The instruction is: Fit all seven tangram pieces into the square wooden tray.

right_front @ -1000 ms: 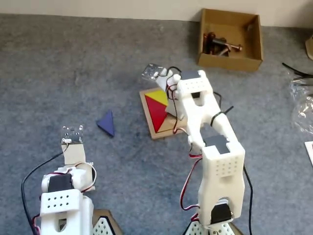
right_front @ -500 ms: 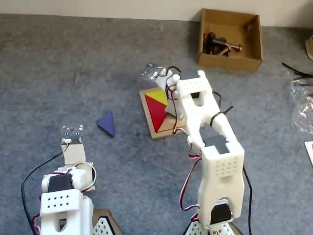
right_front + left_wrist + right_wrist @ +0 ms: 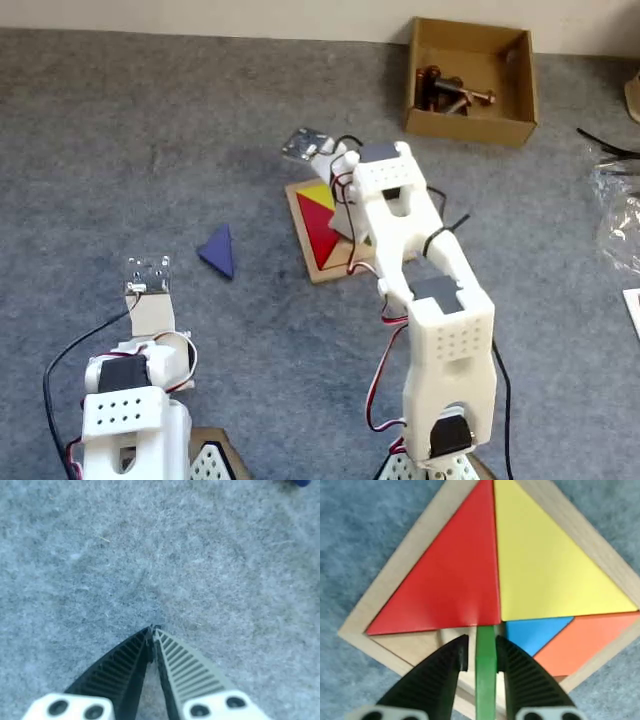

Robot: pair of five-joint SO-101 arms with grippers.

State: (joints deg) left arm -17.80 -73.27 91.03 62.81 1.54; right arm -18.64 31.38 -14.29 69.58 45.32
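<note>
The right gripper (image 3: 481, 654), its arm stretched forward and pitched down over the square wooden tray (image 3: 412, 647) at mid-table, is opening around a green piece (image 3: 485, 677) on edge. The piece probably lines up with the bare slot beside the red triangle (image 3: 450, 580). The left gripper (image 3: 152, 631), fingers together and empty, hangs low near the table's near-left corner. A dark blue triangle (image 3: 218, 250) lies loose between it and the tray.

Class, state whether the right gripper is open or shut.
Partly open around the green piece: the right gripper is still opening, with the piece on edge over the wooden tray.

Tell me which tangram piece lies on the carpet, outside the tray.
The dark blue triangle: it lies alone on the carpet, while the red triangle and yellow triangle sit inside the wooden tray.
</note>
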